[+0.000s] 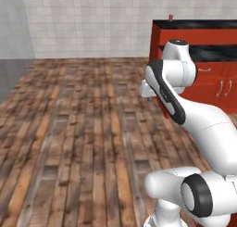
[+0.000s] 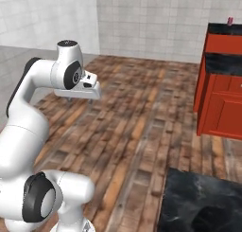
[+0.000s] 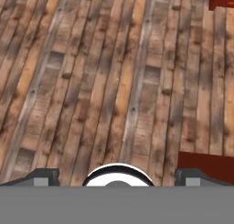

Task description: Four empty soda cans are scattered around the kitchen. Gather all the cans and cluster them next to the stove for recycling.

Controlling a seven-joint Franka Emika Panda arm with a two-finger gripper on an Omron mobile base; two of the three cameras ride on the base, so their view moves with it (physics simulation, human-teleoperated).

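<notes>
One small reddish-pink soda can [image 1: 171, 17] stands upright on the black top of a red cabinet, at its far left corner; the same soda can [image 2: 230, 21] appears at the top right of the right base view. My gripper [image 2: 75, 97] hangs on the folded arm well short of that cabinet, pointing down at the wood floor. In the hand view the gripper [image 3: 118, 176] is open, its two dark fingertips [image 3: 43, 176] wide apart with bare floorboards between them. The stove is out of view.
The red cabinet block [image 1: 203, 82] with its black counter stands ahead to the right. A black marbled counter [image 2: 189, 198] with a dark basin lies close at the lower right. Wood floor [image 1: 83, 129] stretches to the white tiled wall [image 1: 92, 22].
</notes>
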